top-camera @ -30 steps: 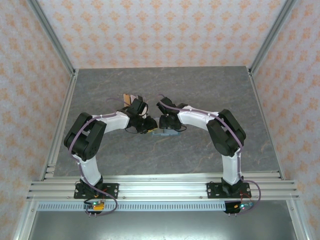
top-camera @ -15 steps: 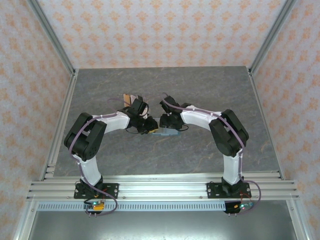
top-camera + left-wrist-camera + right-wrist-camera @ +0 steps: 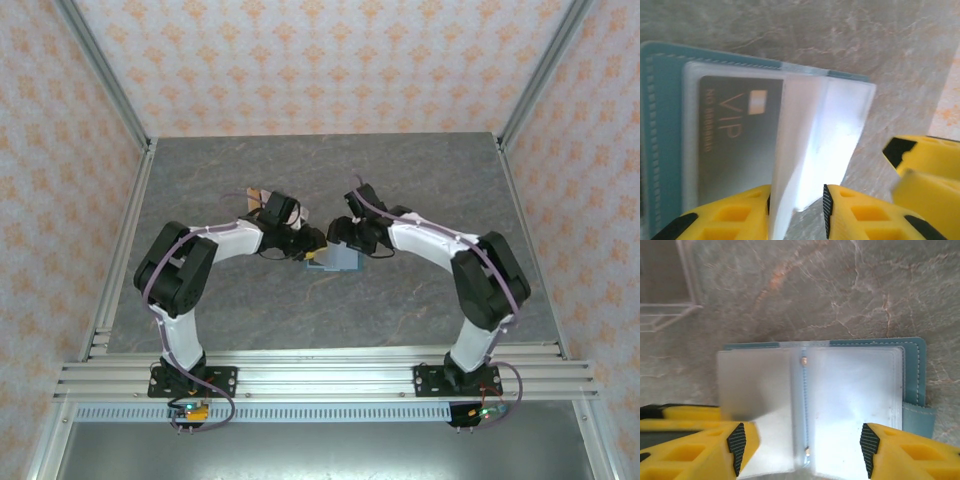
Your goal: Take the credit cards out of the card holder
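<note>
One card holder (image 3: 338, 263) is lying open near the middle of the table (image 3: 420, 170); one dark card (image 3: 735, 135) marked VIP is sitting inside it; two clear sleeves (image 3: 850, 405) are spreading across it, one bent up between the left gripper's fingers, with any further ones beneath too stacked to count; what look like two small cards (image 3: 257, 194), brown and pale, are lying toward the far edge; two grippers are showing, the left gripper (image 3: 796, 200) and the right gripper (image 3: 800, 440), each showing two yellow fingers (image 3: 690, 450).
</note>
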You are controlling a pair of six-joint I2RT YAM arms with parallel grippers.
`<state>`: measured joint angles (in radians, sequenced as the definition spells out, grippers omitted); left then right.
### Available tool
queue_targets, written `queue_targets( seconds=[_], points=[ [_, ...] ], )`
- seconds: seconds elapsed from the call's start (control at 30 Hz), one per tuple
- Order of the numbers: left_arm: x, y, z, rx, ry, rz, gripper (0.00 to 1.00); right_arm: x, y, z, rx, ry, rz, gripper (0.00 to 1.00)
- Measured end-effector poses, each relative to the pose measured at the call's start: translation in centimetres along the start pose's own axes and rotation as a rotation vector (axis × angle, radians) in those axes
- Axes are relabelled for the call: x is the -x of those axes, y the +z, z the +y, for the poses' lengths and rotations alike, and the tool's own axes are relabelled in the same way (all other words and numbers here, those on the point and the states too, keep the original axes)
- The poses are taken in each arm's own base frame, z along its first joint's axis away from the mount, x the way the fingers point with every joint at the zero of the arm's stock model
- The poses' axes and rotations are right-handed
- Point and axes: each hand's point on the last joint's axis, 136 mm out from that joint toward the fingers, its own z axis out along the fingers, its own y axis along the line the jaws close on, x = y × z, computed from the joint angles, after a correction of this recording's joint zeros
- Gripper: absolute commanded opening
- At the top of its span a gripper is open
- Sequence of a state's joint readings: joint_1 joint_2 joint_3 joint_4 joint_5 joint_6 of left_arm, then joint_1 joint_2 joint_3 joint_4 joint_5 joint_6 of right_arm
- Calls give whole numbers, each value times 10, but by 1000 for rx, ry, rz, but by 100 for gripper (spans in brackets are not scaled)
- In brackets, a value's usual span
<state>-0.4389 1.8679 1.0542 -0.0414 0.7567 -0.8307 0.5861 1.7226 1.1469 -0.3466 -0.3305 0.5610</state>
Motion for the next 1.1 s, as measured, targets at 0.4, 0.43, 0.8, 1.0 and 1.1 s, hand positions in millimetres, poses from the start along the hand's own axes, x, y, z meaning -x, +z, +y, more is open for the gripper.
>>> queue_targets(
  seconds=[0.4, 0.43, 0.8, 1.0, 1.1],
  points=[
    [-4, 26, -44, -72, 46, 39, 59, 18, -48, -8, 8, 12, -167, 65],
    [-4, 30, -44, -70, 45, 44, 59, 19, -50, -8, 10, 12, -174, 65],
    [-1, 27, -34, -13, 52, 30, 45, 21, -53, -6, 19, 8, -190, 59],
    [30, -30, -34, 0, 43, -114, 38, 8, -28, 2, 64, 6, -80, 51],
    [44, -47, -21, 37, 21, -171, 35, 2, -12, 6, 85, 17, -25, 45]
  ],
)
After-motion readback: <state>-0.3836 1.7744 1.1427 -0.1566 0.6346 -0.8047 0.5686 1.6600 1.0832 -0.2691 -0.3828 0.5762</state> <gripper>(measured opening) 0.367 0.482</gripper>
